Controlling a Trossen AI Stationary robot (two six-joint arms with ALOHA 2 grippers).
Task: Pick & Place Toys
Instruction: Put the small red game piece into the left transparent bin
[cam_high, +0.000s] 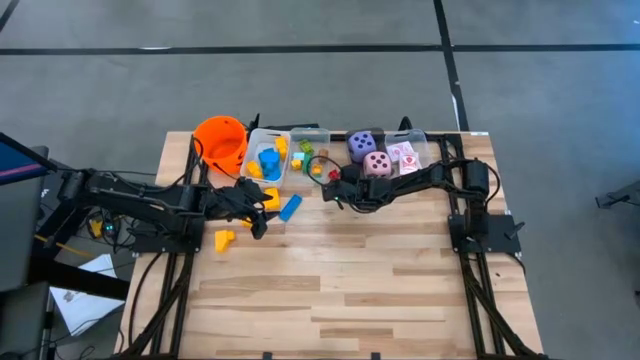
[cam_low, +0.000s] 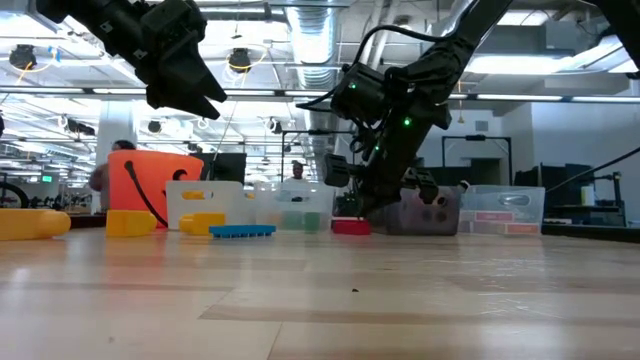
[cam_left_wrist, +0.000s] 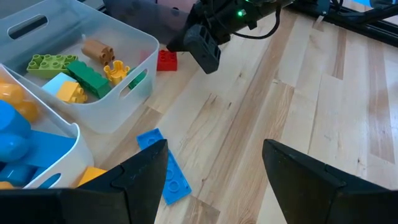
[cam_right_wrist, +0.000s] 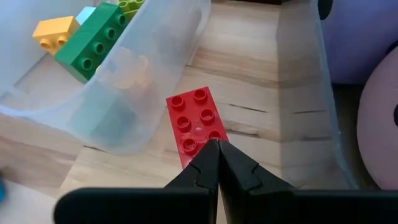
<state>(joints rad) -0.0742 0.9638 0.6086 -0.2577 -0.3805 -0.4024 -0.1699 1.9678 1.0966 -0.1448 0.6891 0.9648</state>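
A: Right arm stretches in from its base toward the bins, and the right gripper (cam_right_wrist: 218, 149) is pinched fully shut, tips together at the near edge of the flat red plastic studded brick (cam_right_wrist: 196, 124); nothing is between them.

B: Where's that brick lying?

A: Flat on the wooden table (cam_high: 380, 270), between the middle clear plastic bin (cam_right_wrist: 134, 93) and the bin holding the dice. The purple soft die (cam_high: 362, 145) and pink soft die (cam_high: 377, 163) sit there beside the red-patterned playing cards (cam_high: 402, 155).

B: And the left arm?

A: Reaching across from the left, raised above the table. The left gripper (cam_left_wrist: 214, 165) has its fingers spread moderately apart, empty, over the flat blue plastic brick (cam_left_wrist: 163, 168) lying just outside the bins.

B: Others?

A: A yellow plastic block (cam_high: 224, 239) lies alone on the wood, near the left arm. The orange plastic bucket (cam_high: 221, 140) stands at the row's left end. No writing I can read.
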